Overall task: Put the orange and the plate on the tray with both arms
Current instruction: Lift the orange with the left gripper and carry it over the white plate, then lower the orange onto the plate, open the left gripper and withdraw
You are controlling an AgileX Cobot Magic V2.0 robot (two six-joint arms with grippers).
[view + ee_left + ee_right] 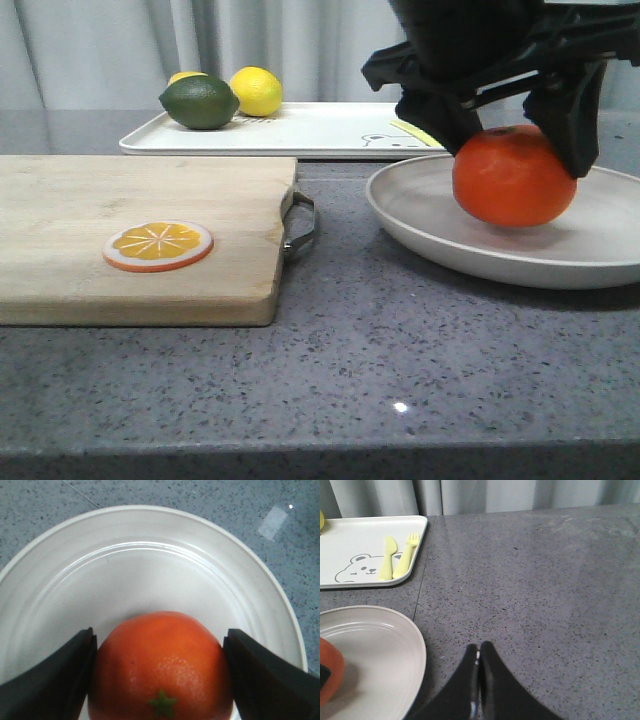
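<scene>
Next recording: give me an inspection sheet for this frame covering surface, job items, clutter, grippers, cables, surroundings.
Surface: grey speckled countertop.
Job's things: orange just above the plate; tray behind, apart from the plate.
Clutter: cutting board with orange slice; lime and lemon on the tray; yellow knife and fork on the tray.
Grippers: left gripper closed around the orange; right gripper shut, empty, above the counter.
Cables: nothing seen.
Surroundings: grey curtain.

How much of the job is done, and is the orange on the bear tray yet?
Not yet. The left gripper is closed around the orange, which is just above the plate. The right gripper is shut, holding nothing, over the counter beside the plate. Both orange and plate are off the tray, so both moves remain.
</scene>
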